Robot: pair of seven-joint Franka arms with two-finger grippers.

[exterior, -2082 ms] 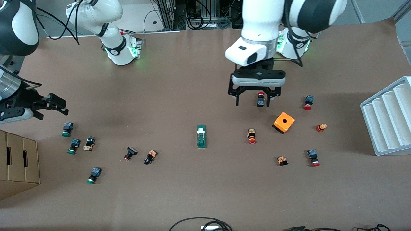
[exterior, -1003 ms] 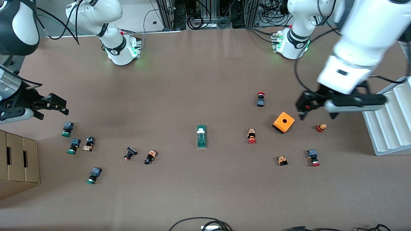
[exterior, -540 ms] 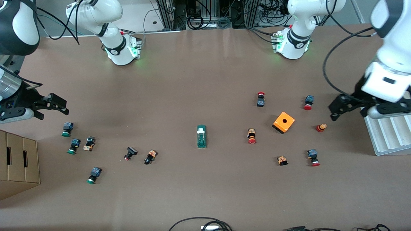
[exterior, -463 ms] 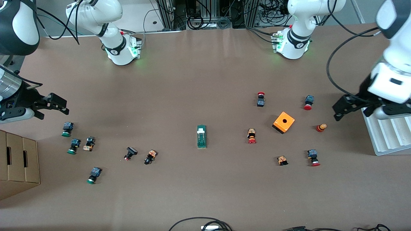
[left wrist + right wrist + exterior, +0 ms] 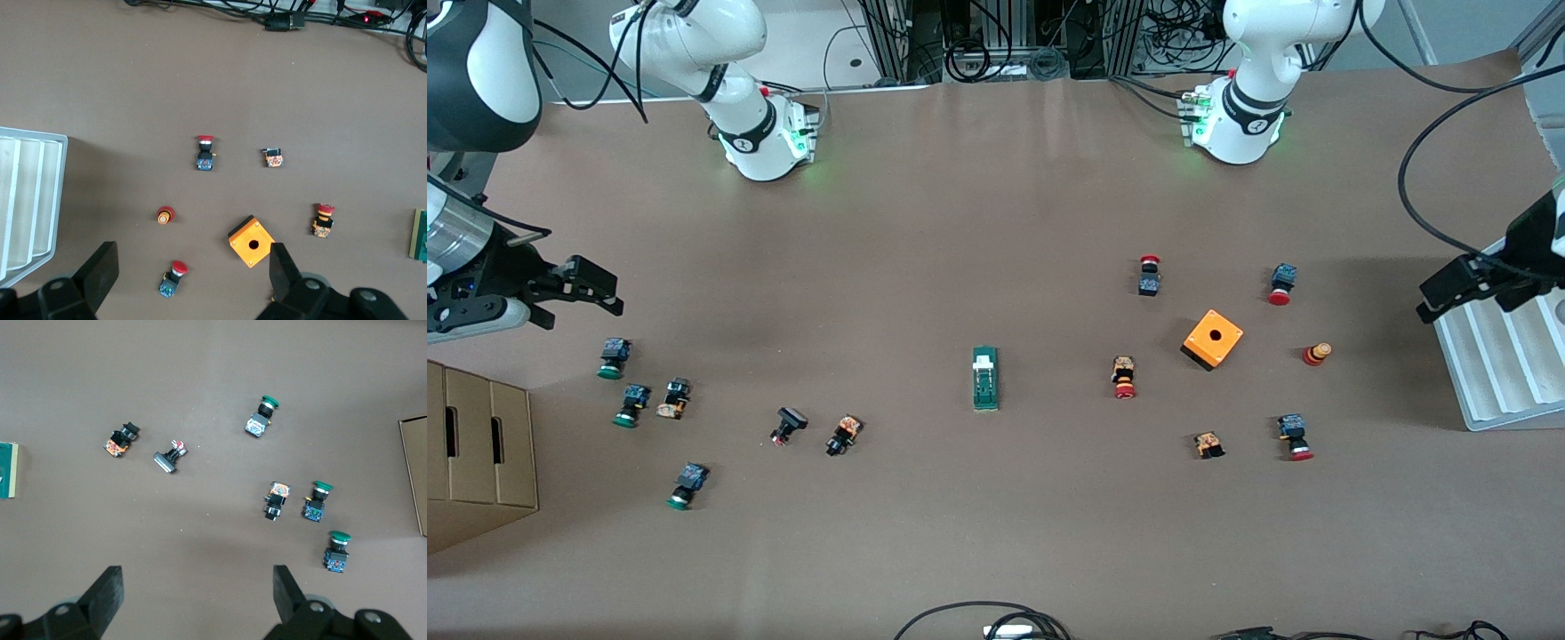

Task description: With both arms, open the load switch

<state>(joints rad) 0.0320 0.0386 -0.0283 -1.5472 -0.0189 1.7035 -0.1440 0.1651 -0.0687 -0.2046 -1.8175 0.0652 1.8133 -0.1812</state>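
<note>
The load switch [image 5: 985, 378], a narrow dark-green block with a white tab at the end farther from the front camera, lies flat in the middle of the table; only its edge shows in the left wrist view [image 5: 419, 235] and the right wrist view [image 5: 7, 470]. My left gripper [image 5: 1467, 298] hangs open over the edge of the white tray at the left arm's end of the table, holding nothing [image 5: 192, 270]. My right gripper [image 5: 580, 313] hangs open and holds nothing over the right arm's end of the table [image 5: 197, 590]. Both are far from the switch.
An orange cube box [image 5: 1213, 339] and several red-capped push buttons [image 5: 1125, 377] lie toward the left arm's end. Green-capped buttons [image 5: 612, 358] lie below the right gripper. A ribbed white tray [image 5: 1494, 382] and a cardboard box [image 5: 480, 453] stand at opposite table ends. Cables [image 5: 996, 622] lie at the front edge.
My left arm has swung away from the table's middle, past the orange box, to the tray at its end of the table. The right gripper has barely shifted. Both stay open.
</note>
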